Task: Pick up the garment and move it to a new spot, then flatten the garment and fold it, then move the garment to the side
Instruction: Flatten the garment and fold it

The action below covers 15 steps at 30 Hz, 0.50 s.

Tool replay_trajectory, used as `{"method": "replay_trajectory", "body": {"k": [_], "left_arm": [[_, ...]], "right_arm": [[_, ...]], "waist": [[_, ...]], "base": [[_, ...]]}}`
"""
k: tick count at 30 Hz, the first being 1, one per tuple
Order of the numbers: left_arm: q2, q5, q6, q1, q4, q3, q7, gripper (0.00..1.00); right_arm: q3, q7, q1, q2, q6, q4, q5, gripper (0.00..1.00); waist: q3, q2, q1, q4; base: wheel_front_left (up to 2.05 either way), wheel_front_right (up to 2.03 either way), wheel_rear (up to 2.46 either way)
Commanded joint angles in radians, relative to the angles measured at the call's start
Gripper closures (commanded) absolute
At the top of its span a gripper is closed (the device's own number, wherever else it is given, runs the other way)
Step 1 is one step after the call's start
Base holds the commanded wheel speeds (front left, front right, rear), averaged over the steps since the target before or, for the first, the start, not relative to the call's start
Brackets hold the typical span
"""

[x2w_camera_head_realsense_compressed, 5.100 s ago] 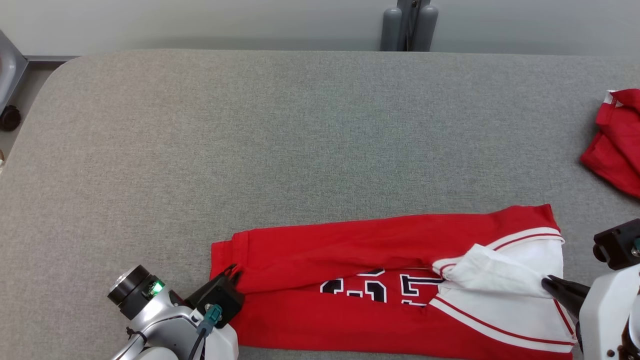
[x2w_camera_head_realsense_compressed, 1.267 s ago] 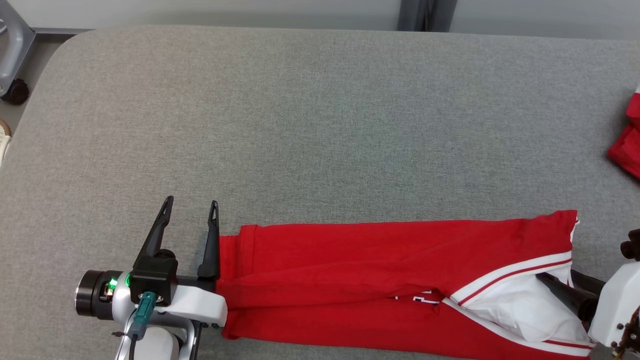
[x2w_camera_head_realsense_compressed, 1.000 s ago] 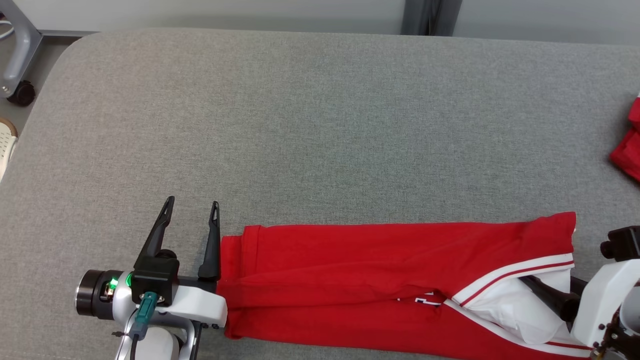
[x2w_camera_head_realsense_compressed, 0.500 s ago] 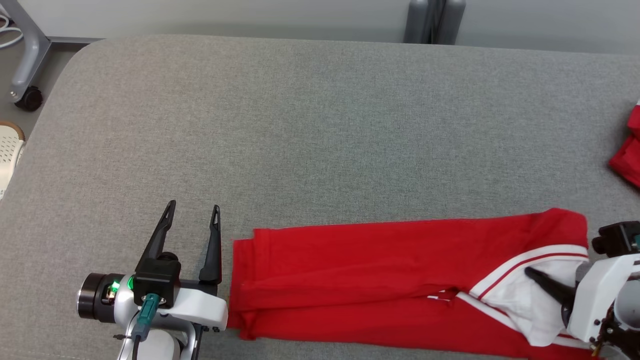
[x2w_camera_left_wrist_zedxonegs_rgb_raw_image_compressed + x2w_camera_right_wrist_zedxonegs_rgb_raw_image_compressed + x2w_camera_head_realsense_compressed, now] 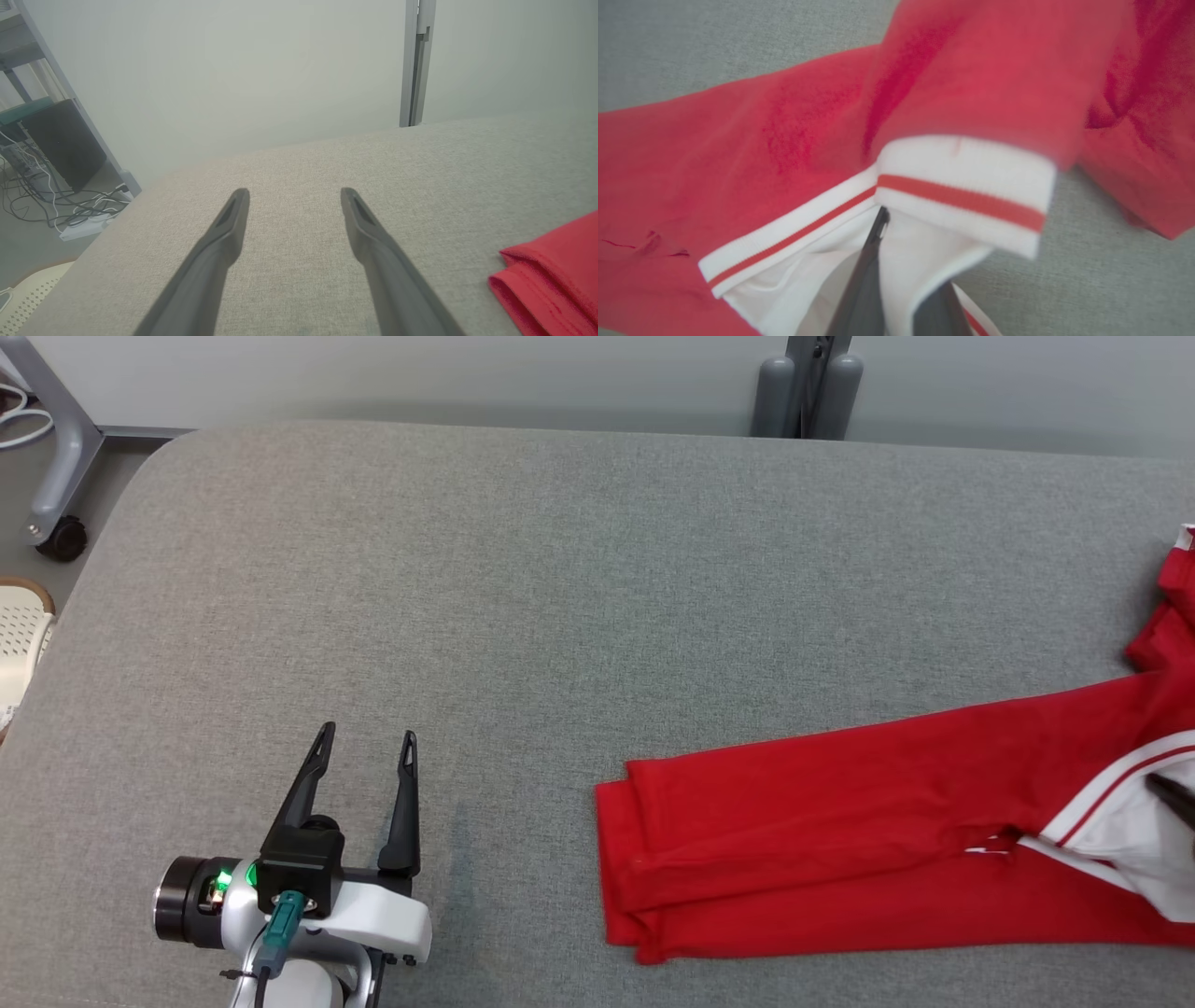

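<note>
Nearest the robot, the left gripper (image 5: pixel 368 732) is pointing away over the grey upholstered table (image 5: pixel 560 569), its two dark fingers (image 5: pixel 224 242) standing spread with nothing between them. The folded red jersey (image 5: pixel 840 821) is lying well apart from it, to its right, as a long band reaching to the right edge of the head view, with its layered hem end facing the left gripper. At the jersey's opposite end, the right gripper (image 5: pixel 1162 786) is clamping the white inner cloth just inside the white, red-striped trim (image 5: pixel 962 196); one finger is lying on top of the cloth and the other beneath it. Farther back, a second red garment (image 5: pixel 1167 616) is lying against the jersey's far corner. Behind the table's far edge, a grey post (image 5: pixel 808 392) is standing.
</note>
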Motion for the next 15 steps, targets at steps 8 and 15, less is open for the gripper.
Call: {"method": "replay_trajectory", "body": {"k": [8, 15], "left_arm": [[-0.004, -0.020, 0.007, 0.018, 0.012, 0.004, -0.004, 0.00], [-0.008, -0.039, 0.002, 0.035, 0.056, 0.015, -0.004, 0.00]], "right_arm": [[0.001, 0.066, -0.058, -0.004, -0.001, 0.050, -0.071, 1.00], [0.017, 0.208, -0.084, 0.022, -0.001, -0.020, -0.117, 1.00]], "waist": [[-0.030, 0.0000, 0.0000, -0.001], [-0.079, 0.0000, 0.0000, -0.031]], "base": [[0.00, 0.00, 0.00], [0.00, 0.00, 0.00]]}}
